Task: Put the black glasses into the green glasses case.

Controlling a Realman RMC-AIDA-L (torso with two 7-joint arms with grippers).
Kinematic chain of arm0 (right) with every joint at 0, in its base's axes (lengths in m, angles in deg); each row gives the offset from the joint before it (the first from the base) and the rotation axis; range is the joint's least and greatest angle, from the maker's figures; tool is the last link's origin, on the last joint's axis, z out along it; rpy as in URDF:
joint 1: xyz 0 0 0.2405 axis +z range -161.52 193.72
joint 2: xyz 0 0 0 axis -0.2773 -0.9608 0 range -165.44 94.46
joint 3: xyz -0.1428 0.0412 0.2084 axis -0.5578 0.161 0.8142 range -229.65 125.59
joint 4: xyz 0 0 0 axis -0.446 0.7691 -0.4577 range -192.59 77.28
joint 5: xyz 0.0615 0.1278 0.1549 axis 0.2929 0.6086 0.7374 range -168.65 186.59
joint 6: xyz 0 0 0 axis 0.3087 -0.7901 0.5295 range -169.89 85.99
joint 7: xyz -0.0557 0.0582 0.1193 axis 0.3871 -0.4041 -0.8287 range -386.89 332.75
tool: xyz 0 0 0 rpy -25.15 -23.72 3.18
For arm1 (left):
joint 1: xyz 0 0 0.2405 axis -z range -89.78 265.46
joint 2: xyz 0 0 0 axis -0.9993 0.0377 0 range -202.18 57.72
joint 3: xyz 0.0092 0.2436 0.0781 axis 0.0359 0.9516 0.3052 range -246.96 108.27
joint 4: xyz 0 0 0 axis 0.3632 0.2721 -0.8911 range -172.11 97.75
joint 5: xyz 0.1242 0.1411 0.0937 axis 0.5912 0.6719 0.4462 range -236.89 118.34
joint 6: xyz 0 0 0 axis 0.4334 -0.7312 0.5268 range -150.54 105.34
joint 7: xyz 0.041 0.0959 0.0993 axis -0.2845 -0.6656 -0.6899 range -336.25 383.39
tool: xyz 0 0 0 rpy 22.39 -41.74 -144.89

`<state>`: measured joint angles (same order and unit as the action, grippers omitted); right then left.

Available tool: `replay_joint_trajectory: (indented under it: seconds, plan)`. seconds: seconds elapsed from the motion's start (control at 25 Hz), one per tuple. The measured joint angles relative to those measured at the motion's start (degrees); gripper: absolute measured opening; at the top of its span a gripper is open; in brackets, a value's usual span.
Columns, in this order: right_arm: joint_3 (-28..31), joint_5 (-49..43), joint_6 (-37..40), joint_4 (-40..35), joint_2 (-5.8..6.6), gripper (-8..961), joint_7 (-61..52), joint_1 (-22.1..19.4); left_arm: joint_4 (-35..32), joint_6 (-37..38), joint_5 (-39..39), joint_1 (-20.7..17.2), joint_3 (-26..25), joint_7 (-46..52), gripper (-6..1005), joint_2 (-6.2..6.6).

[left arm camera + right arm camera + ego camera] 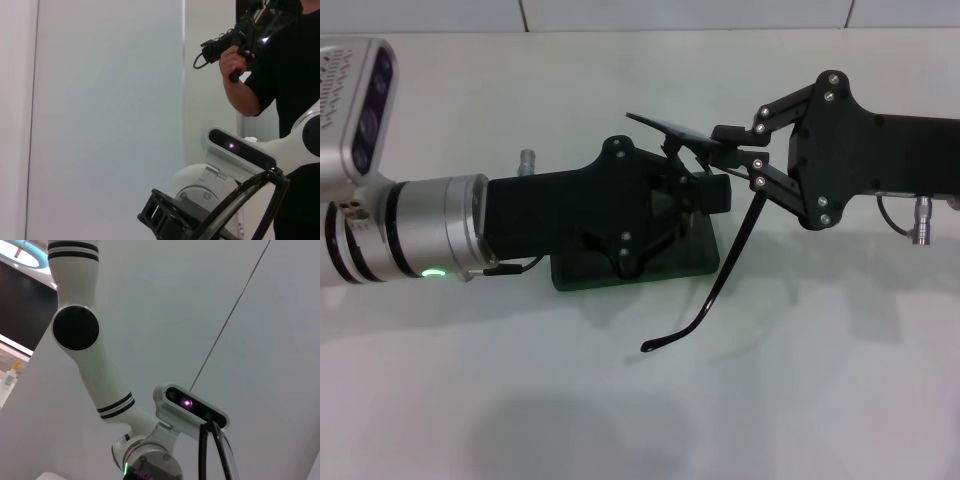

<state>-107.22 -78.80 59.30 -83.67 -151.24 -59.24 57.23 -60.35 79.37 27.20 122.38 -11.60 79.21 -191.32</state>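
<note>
Held aloft over the green glasses case (690, 262) on the white table (820, 400): the black glasses (715, 300), pinched near the hinge by the right gripper (725, 150), fingers closed on the frame, one temple arm dangling down past the case's edge. Met from the opposite side by the left gripper (705, 190), directly above the case and hiding most of it; fingers closed. Apparently a two-handed steadying before lowering. Thin, glossy black frame, slender curved temple tip.

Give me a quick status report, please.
Both hands over the green case. Right hand holds the glasses, one temple dangling. Left hand hides the case opening.
</note>
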Motion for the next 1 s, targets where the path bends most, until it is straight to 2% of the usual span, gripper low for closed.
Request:
replay_joint_trajectory:
  seconds: [0.36, 0.6, 0.84, 1.0]
  plan:
    - [0.6, 0.4, -0.4, 0.0, 0.01, 58, 0.0, -0.2, 0.0, 0.0, -0.1, 0.0, 0.0, 0.0, 33, 0.00]
    - [1.2, 2.4, -4.2, -0.2, 0.23, 58, 0.1, -1.1, 0.2, -0.3, -0.1, -0.7, -0.1, 0.0, 34, 0.16]
    - [6.0, 2.5, -4.5, -0.7, 0.94, 58, 0.1, -2.7, 0.3, -2.5, 0.5, -2.1, -2.0, 0.0, 35, 1.46]
    - [9.1, 2.5, -4.5, -0.7, 1.14, 58, 0.0, -3.5, 0.3, -3.0, 0.6, -2.5, -2.0, 0.0, 35, 1.60]
